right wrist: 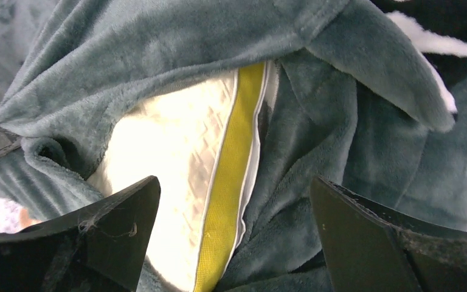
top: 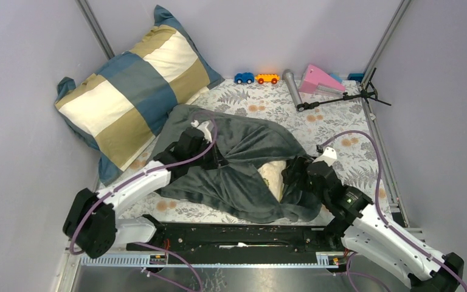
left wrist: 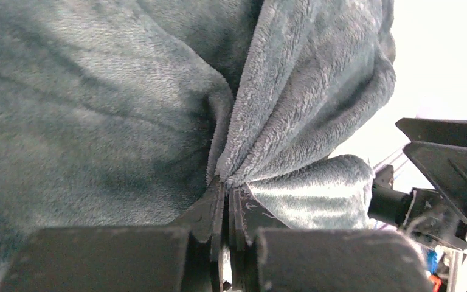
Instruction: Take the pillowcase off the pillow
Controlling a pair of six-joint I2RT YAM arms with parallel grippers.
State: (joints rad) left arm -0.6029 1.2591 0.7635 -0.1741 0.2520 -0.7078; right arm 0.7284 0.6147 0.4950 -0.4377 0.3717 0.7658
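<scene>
The dark grey plush pillowcase (top: pixel 237 155) lies rumpled in the middle of the table, grey face up. The cream pillow (top: pixel 273 176) pokes out of its opening at the right. My left gripper (top: pixel 217 159) is shut on a fold of the pillowcase (left wrist: pixel 267 121); its jaws pinch the fabric tight (left wrist: pixel 228 185). My right gripper (top: pixel 293 176) is open just over the opening. In the right wrist view its fingers straddle the pillow (right wrist: pixel 176 158) with its yellow band (right wrist: pixel 234 182). A zebra-striped patch (right wrist: pixel 438 30) shows at the top right.
A large blue, tan and cream checked cushion (top: pixel 131 85) leans at the back left. Toy cars (top: pixel 255 78), a grey tube (top: pixel 292 88), a pink wedge (top: pixel 319 79) and a black tripod (top: pixel 346 96) lie along the back. Walls stand on both sides.
</scene>
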